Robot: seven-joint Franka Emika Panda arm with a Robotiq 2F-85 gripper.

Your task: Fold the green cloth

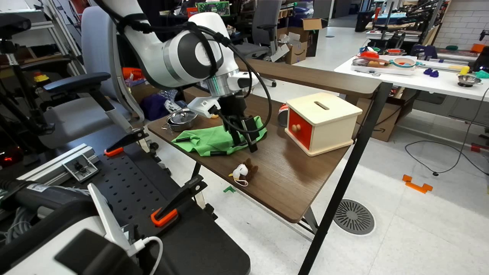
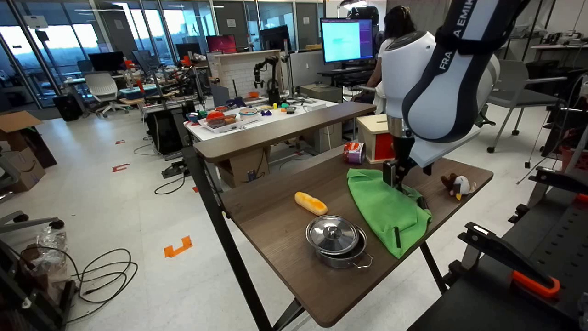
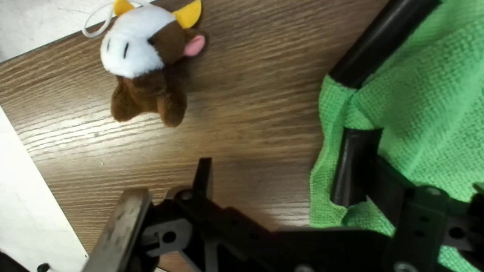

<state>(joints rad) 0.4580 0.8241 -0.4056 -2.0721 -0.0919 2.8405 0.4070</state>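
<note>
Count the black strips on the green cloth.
3 visible on the green cloth: pot-side strip, bench-side strip, and inner strip by the end effector. More may be hidden underneath.

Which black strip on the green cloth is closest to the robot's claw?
The short black strip in the wrist view: a gripper finger overlaps it there. The longer strip lies clear; a third strip, nearest the metal pot, is farther off.

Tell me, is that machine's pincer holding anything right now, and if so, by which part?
Nothing is held: the pincer stands open, its jaws wide apart, one over the green cloth near its edge, the other over the wooden table.
</note>
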